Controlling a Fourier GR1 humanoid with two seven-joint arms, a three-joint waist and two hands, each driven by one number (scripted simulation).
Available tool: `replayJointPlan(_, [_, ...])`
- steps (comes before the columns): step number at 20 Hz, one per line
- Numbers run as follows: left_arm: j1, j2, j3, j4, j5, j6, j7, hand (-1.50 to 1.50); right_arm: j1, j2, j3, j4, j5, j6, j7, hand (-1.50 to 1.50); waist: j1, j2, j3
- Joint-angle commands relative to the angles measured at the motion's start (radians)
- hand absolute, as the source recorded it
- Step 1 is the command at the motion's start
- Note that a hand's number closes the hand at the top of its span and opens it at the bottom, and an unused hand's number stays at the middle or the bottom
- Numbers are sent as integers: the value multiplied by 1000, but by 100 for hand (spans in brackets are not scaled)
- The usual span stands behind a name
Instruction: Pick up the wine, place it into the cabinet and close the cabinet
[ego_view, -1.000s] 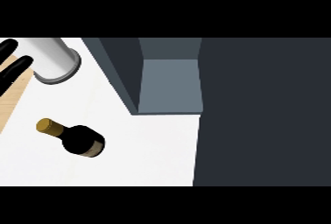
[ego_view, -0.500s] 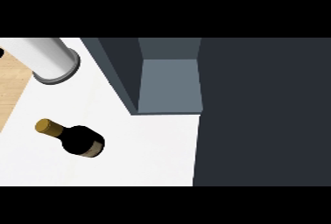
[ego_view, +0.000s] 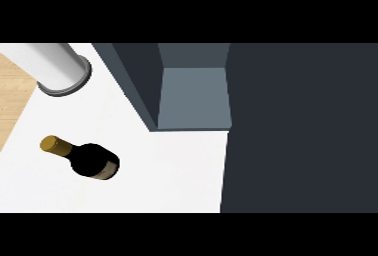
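The wine bottle (ego_view: 88, 160) stands on the white counter (ego_view: 166, 172) at the lower left, dark glass with a gold-capped neck, seen from above. The cabinet (ego_view: 193, 97) is open above and to the right of it, its grey-blue inside showing between dark walls. A grey-white cylinder stands in the upper left corner, well above the bottle and apart from it. The robot's hand lies past the picture's edge, and no hand shows anywhere in the head view.
A broad dark panel (ego_view: 303, 125) fills the right side from top to bottom, bordering the counter. Wooden flooring (ego_view: 15, 95) shows past the counter's left edge. White counter lies between the bottle and the cabinet.
The black fingers seen at the left edge a second ago have slid out of view; no part of the arm stays. The bottle and the cabinet have not moved.
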Motion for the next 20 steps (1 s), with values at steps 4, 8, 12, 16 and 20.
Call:
replayJointPlan(4, [45, 27, 69, 166, 22, -139, -85, -150, 56, -35, 16, -261, -23, -11, 106, -150, -7, 0, -1])
replayJointPlan(8, [163, -52, 31, 128, -25, -184, -149, -150, 29, -8, 13, -196, -8, -36, 72, -150, 4, 0, 0])
replayJointPlan(12, [171, -45, 52, 257, -33, -261, -216, -150, 54, -33, 14, -221, -17, -11, 70, -150, -3, 1, 0])
replayJointPlan(16, [161, -41, 31, 300, -50, -289, -235, -150, 17, -41, -13, -266, -54, -30, 136, -150, -4, 1, 0])
replayJointPlan(20, [232, -132, -54, 309, -153, -333, -329, -150, -3, -29, 12, -202, -25, -33, 101, -150, 1, 2, 0])
